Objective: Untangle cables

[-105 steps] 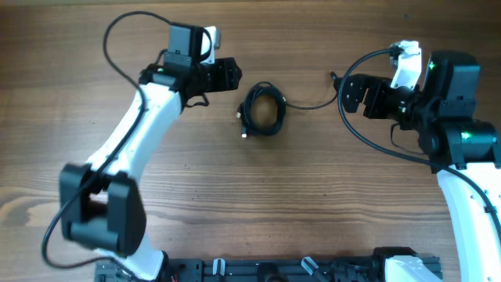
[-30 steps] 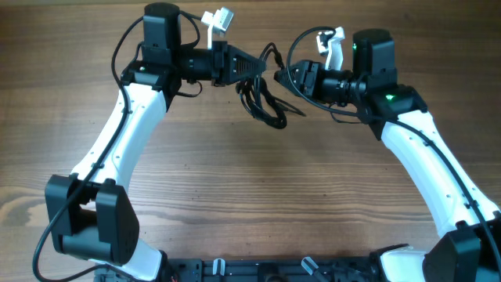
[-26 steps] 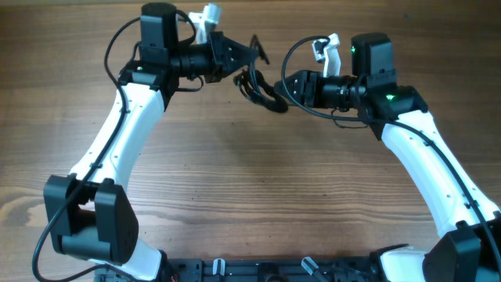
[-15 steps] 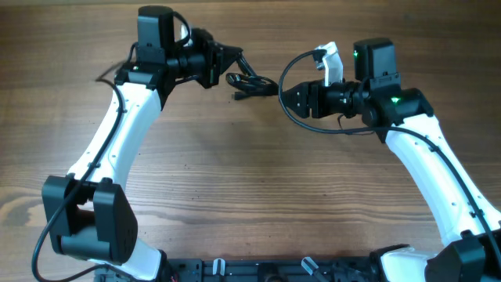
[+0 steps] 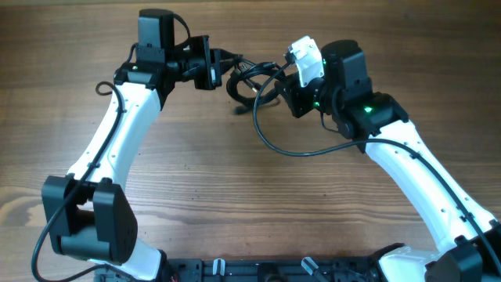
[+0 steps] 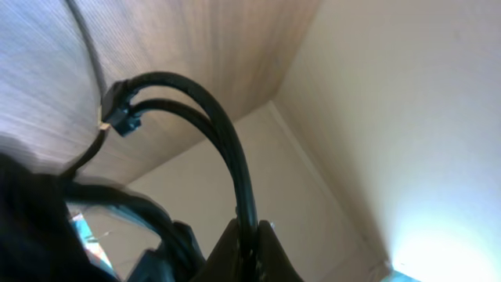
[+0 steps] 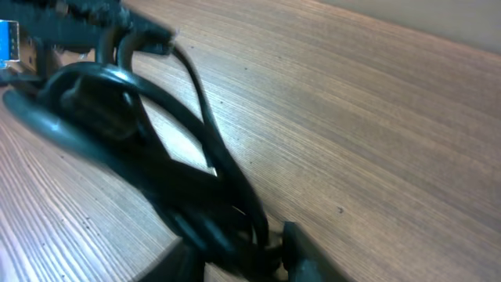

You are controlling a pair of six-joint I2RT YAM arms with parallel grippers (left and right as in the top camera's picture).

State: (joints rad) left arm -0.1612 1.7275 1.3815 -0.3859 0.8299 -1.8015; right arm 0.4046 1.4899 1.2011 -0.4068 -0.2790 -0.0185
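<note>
The cables point(image 5: 249, 81) are a small tangle of thin black cords hanging between my two grippers above the far middle of the wooden table point(image 5: 258, 196). My left gripper point(image 5: 222, 63) is shut on one strand. In the left wrist view that cord point(image 6: 231, 149) arches up from the left gripper point(image 6: 249, 252) to small plug ends point(image 6: 117, 117). My right gripper point(image 5: 283, 88) has come in from the right. In the right wrist view the looped cables point(image 7: 117, 98) fill the gap between the fingers of the right gripper point(image 7: 243, 251), which are closed around them.
A thick black cable wired to the right arm point(image 5: 274, 145) droops in a wide loop over the table below the tangle. The left arm's own cable point(image 5: 106, 84) curls out to the left. The arm bases sit at the near edge.
The right gripper has swung left to the tangle and closed around it. The left gripper has closed, risen and turned. The cords have spread into a more open loop.
</note>
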